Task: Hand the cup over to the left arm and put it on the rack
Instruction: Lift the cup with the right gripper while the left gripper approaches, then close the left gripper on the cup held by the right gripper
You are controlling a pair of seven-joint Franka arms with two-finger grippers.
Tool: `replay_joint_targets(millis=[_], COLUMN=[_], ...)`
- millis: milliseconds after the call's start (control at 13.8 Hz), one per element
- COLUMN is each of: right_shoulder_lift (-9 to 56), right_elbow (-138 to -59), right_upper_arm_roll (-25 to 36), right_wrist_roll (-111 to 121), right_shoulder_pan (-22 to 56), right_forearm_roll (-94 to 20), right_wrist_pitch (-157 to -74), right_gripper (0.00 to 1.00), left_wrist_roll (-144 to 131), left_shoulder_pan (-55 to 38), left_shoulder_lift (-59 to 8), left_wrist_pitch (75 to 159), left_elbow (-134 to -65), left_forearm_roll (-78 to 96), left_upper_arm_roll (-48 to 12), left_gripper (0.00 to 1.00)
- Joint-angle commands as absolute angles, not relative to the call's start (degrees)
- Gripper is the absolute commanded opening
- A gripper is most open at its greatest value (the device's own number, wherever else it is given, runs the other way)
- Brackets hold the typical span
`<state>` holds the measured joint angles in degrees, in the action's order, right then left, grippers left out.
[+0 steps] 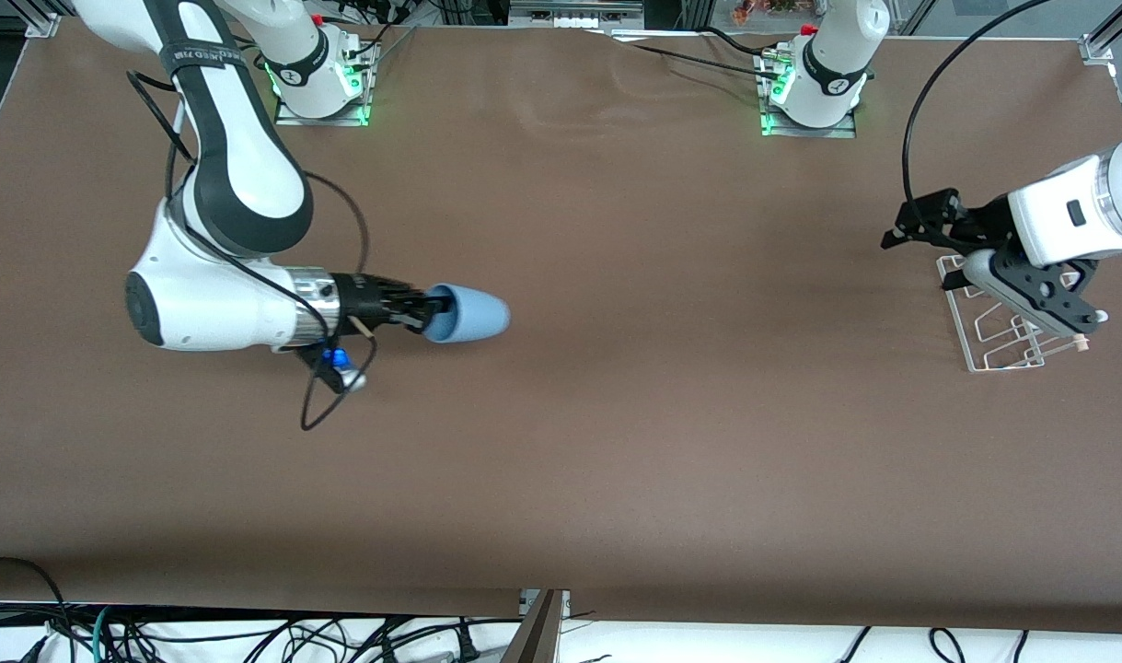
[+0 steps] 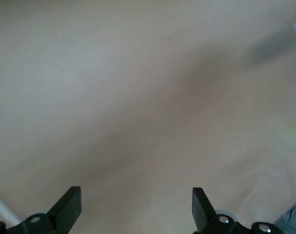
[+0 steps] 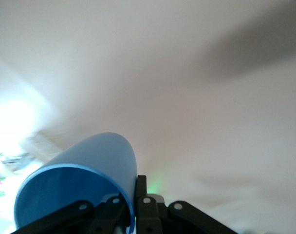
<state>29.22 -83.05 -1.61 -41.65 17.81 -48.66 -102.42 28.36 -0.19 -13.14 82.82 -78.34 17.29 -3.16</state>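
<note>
The right gripper point(image 1: 424, 311) is clamped on the rim of the cup point(image 1: 468, 313), one finger inside the mouth and one outside, and holds it up over the table point(image 1: 616, 442) toward the right arm's end. The cup is tilted in that grip: its long axis slants down along the table's length, closed base leading and pointing toward the left arm's end, open mouth back against the right gripper (the right wrist view shows the blue wall point(image 3: 97, 163) pinched between the fingers). The left gripper point(image 1: 910, 226) hangs with its jaws spread wide and nothing between them, over the table just beside the rack point(image 1: 1002, 345), well apart from the cup. So the handover likely turns on closing that long gap along the table's length, the left gripper meeting the cup base first and probably taking its tapered sides.
</note>
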Motion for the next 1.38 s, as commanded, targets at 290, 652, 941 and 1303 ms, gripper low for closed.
replay_joint_targets(millis=[290, 652, 941, 1303], right_shoulder_lift=[33.8, 33.8, 33.7, 33.8], right_elbow=[-74.8, -74.6, -73.8, -74.1], right_upper_arm_roll=[-2.3, -2.3, -2.3, -2.2], right_wrist_roll=[-61.1, -65.8, -67.1, -65.8], right_shoulder_pan=[28.6, 34.0, 35.0, 34.8], right_forearm_roll=[-73.9, -84.1, -84.2, -86.6], right_wrist_pitch=[-119.1, -127.3, -129.6, -129.8], right_gripper=[0.0, 0.0, 0.0, 0.0], left_wrist_roll=[61.1, 61.1, 60.1, 56.2], left_shoulder_pan=[-1.6, -2.4, -3.1, -4.5], left_shoulder_lift=[-14.2, -14.0, -13.6, -14.3], left_wrist_pitch=[99.3, 110.4, 116.4, 122.8], left_elbow=[-81.2, -82.1, -84.1, -86.0], left_forearm_roll=[20.9, 15.7, 7.5, 1.8], left_upper_arm_roll=[-11.5, -19.3, -22.9, -25.1], left_gripper=[1.0, 1.0, 1.0, 1.0])
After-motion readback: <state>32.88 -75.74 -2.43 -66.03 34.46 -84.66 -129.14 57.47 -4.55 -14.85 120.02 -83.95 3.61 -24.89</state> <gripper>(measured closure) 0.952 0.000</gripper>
